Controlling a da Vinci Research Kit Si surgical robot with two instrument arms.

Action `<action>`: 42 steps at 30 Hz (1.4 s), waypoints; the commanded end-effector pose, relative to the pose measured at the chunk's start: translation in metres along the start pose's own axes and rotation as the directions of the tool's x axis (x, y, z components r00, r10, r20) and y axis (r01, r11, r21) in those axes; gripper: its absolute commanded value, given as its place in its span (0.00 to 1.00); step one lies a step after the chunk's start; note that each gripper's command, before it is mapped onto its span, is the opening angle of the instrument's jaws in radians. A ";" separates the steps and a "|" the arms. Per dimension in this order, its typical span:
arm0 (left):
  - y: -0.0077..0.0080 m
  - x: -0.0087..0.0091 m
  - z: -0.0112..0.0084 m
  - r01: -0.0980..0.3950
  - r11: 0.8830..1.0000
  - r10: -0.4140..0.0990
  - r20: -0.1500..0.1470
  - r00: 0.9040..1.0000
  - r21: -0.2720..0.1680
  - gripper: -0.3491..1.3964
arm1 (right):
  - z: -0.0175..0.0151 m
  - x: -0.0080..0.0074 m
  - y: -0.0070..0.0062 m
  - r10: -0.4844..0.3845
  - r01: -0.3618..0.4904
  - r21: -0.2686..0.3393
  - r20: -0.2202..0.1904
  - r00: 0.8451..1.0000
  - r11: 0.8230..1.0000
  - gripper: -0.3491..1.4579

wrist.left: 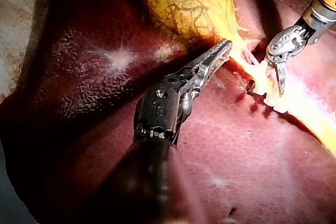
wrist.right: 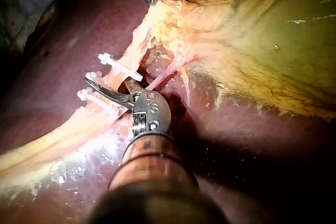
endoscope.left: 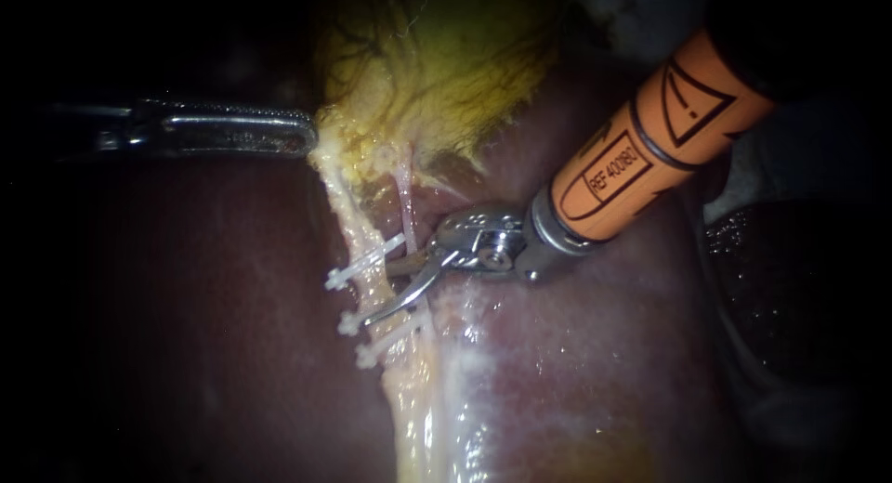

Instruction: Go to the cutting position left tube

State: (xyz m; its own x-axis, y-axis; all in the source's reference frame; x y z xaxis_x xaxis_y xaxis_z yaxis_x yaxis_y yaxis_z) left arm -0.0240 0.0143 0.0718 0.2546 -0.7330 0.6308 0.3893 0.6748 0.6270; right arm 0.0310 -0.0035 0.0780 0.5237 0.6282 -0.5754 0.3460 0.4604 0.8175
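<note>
Dark red, glistening liver (endoscope.left: 595,353) filled the background, with one yellow, veined gallbladder (endoscope.left: 446,65) at upper centre of the frame. Two tubes ran down from it: the pale yellowish left tube (endoscope.left: 351,225) at centre, carrying three white plastic clips (endoscope.left: 358,265) (endoscope.left: 349,323) (endoscope.left: 395,339), and a thin pink right tube (endoscope.left: 405,200) just beside it. The slender silver left instrument (endoscope.left: 307,135), at upper left, had its pincer pinching the gallbladder's pale lower edge. The orange-shafted right instrument (endoscope.left: 383,293), from upper right, held its pincer spread, straddling the left tube between the top and middle clips.
</note>
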 end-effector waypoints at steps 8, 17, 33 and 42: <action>0.0000 0.0000 0.0000 0.000 1.000 0.000 0.000 1.000 0.000 0.00 | 0.0020 0.0007 0.0005 0.013 -0.013 0.004 -0.010 1.000 1.000 0.88; 0.0000 0.0000 0.0000 0.000 1.000 0.000 0.000 1.000 0.000 0.00 | 0.0040 0.0011 0.0002 0.030 -0.028 0.033 -0.052 0.998 0.999 0.88; 0.0000 -0.0001 -0.0001 0.000 1.000 0.000 0.000 1.000 -0.002 0.00 | 0.0046 0.0045 -0.0031 0.077 -0.051 0.155 -0.168 0.983 0.987 0.88; 0.0000 -0.0001 -0.0001 0.000 1.000 0.000 0.000 1.000 -0.002 0.00 | 0.0041 0.0056 -0.0037 0.084 -0.051 0.171 -0.192 0.978 0.984 0.88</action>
State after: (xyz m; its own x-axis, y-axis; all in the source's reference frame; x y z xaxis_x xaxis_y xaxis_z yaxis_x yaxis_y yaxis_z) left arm -0.0239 0.0144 0.0718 0.2545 -0.7332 0.6306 0.3907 0.6745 0.6265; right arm 0.0358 -0.0043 0.0718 0.3914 0.7740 -0.4977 0.4475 0.3125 0.8379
